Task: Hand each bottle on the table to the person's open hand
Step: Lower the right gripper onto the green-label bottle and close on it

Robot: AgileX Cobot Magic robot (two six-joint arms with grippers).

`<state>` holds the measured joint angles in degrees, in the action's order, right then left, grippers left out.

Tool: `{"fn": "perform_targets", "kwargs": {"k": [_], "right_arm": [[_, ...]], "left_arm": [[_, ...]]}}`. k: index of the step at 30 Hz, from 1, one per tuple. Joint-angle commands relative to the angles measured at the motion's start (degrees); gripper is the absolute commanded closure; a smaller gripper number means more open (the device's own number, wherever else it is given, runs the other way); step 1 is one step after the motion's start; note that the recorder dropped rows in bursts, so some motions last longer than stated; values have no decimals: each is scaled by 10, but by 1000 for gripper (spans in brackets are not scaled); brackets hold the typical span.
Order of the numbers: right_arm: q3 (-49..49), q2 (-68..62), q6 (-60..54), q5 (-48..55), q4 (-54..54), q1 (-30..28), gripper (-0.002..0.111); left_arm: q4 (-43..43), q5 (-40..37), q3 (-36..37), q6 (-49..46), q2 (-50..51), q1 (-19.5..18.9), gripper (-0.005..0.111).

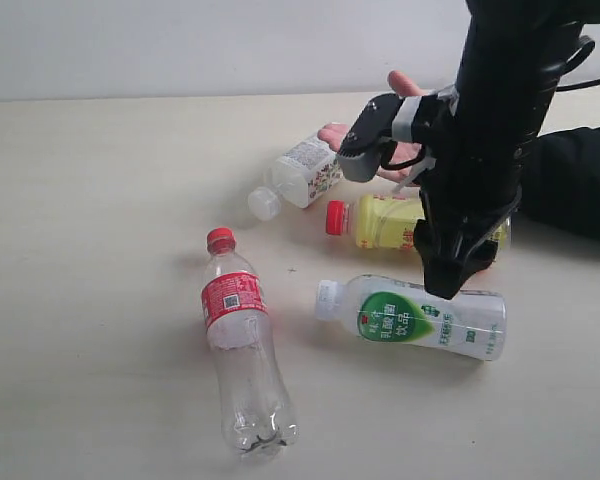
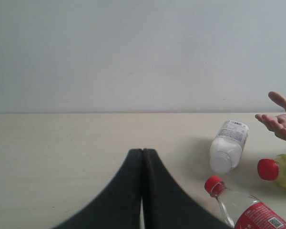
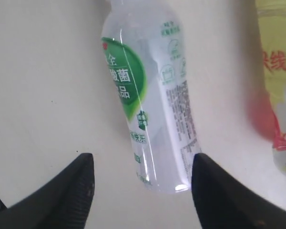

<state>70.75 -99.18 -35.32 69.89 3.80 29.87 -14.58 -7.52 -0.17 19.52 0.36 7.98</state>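
Right pincer (image 3: 142,157), released, hovers over the white green-label bottle (image 1: 420,318) lying on the desk (image 1: 100,200), straddling its base end. Likely next: lower and clench. Beyond that bottle waits the open hand (image 2: 280,123). Left pincer (image 2: 142,151) is clenched, empty.

On the counter (image 1: 90,220), the long bottle (image 1: 238,340) lay front left; the milk bottle (image 1: 410,318) right of it; the squat bottle (image 1: 385,222) behind that; the small bottle (image 1: 305,170) further back-left; the hand (image 1: 404,86) rearmost.
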Motion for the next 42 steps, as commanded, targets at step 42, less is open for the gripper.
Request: {"fn": "perform_targets", "kwargs": {"k": [42], "right_arm": [[5, -97, -134, -98, -5, 47, 38]], "left_arm": [[0, 2, 2, -1, -4, -1, 107]]}}
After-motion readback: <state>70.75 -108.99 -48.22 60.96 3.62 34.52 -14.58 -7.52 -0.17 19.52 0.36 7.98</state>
